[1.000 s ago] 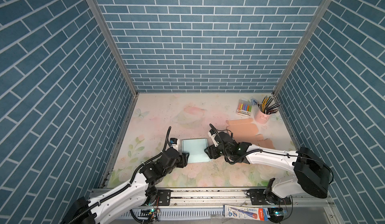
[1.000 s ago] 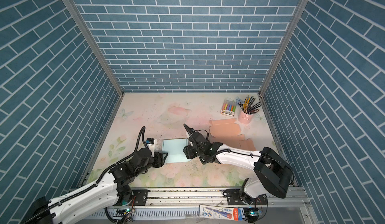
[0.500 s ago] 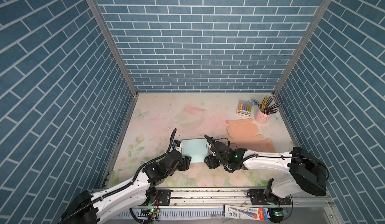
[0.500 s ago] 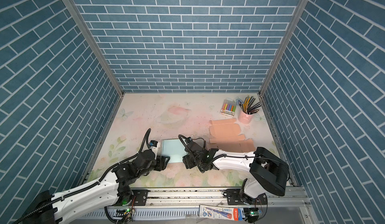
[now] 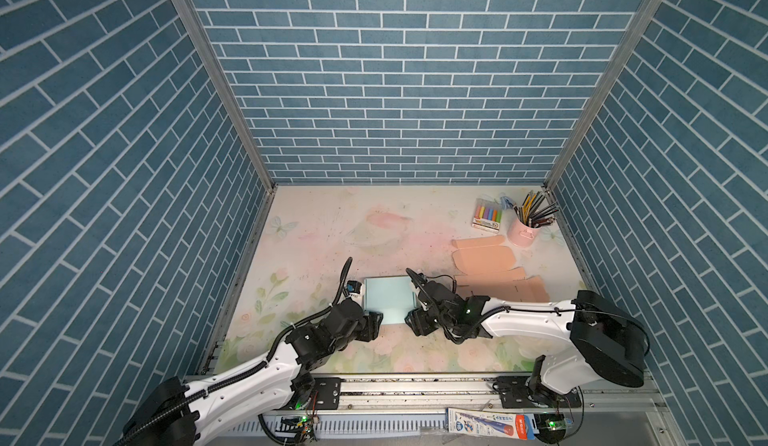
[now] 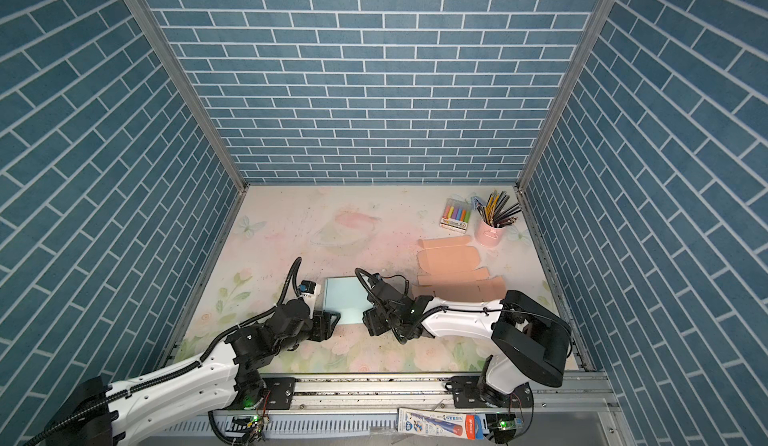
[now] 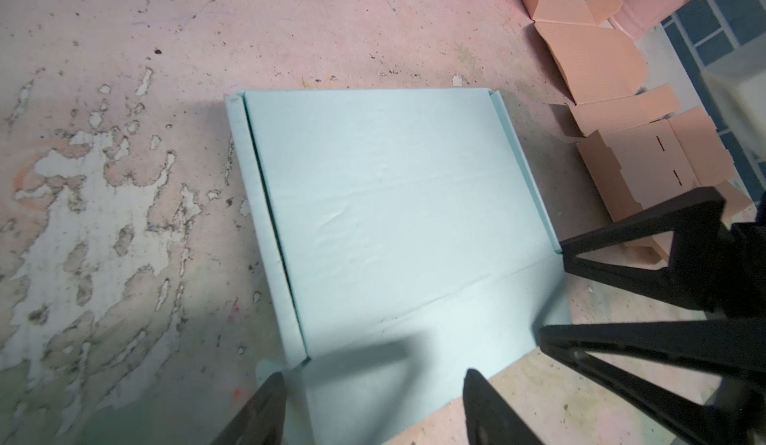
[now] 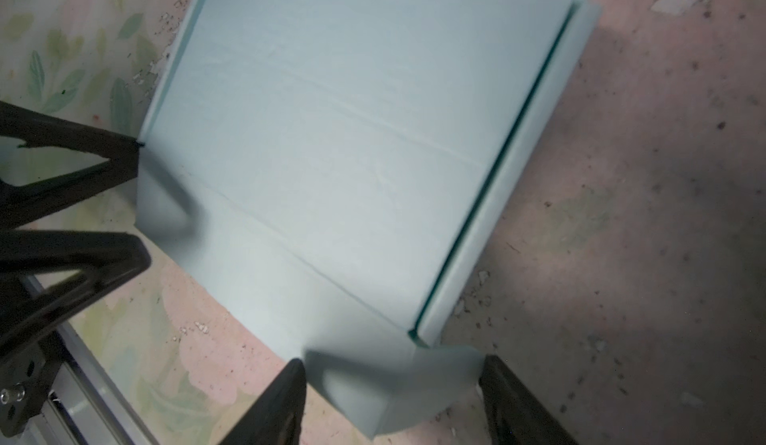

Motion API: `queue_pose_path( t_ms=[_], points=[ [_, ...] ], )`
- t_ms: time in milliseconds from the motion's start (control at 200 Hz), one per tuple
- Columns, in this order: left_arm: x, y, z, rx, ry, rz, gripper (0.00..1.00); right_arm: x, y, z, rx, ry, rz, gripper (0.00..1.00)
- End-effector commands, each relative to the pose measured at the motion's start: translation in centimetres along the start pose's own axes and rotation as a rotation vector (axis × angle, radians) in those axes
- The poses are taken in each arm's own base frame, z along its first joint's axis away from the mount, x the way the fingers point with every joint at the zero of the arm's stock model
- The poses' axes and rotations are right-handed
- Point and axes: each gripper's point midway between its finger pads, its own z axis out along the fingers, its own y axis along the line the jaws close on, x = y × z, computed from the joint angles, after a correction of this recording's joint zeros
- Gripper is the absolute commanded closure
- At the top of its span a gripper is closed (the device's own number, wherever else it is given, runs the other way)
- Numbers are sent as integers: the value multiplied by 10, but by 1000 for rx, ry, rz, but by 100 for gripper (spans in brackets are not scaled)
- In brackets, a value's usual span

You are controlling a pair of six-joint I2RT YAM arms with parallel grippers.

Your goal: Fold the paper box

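The paper box [image 5: 388, 298] [image 6: 345, 296] is light blue and lies flat at the front middle of the table, side strips folded in. Its near flap [image 7: 398, 356] [image 8: 265, 231] points toward the front rail. My left gripper [image 5: 376, 325] [image 6: 332, 324] [image 7: 373, 376] is open and straddles the flap's near-left corner. My right gripper [image 5: 411, 321] [image 6: 368, 319] [image 8: 393, 362] is open at the near-right corner. A bent-up end of the flap [image 8: 398, 385] sits between its fingers. Each wrist view shows the other gripper's black fingers [image 7: 642, 252] [image 8: 83, 157] at the flap's far end.
Flat peach box blanks [image 5: 496, 288] [image 5: 482, 257] lie to the right of the box, behind my right arm. A pink cup of pencils [image 5: 524, 232] and a marker pack [image 5: 487, 215] stand at the back right. Brick walls enclose three sides; a metal rail [image 5: 415, 381] runs along the front.
My right gripper has moved from the box's right side toward the front, to the near-right corner. My left gripper has edged right to the near-left corner. The box has stayed put.
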Motion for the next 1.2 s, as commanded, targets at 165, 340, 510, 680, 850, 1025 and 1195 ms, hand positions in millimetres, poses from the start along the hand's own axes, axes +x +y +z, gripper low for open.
queue_pose_path(
  t_ms=[165,340,510,680,850,1025,1195],
  points=[
    [2,-8,1,43,0,-16,32,-3,15,6,-30,14,6,33],
    [3,-10,-1,55,-4,-23,32,-5,20,7,-41,8,5,33],
    [4,-11,-3,63,-8,-28,32,-6,21,4,-54,-1,13,32],
    [4,-8,-5,56,-17,-34,32,1,15,5,-39,4,30,29],
    [5,-3,-6,39,-22,-39,32,5,10,2,-29,0,45,25],
    [8,-2,-4,33,-11,-41,29,4,7,-2,-14,-8,45,19],
    [9,-2,-4,38,-9,-43,29,4,6,-5,-4,-9,43,18]
  ],
)
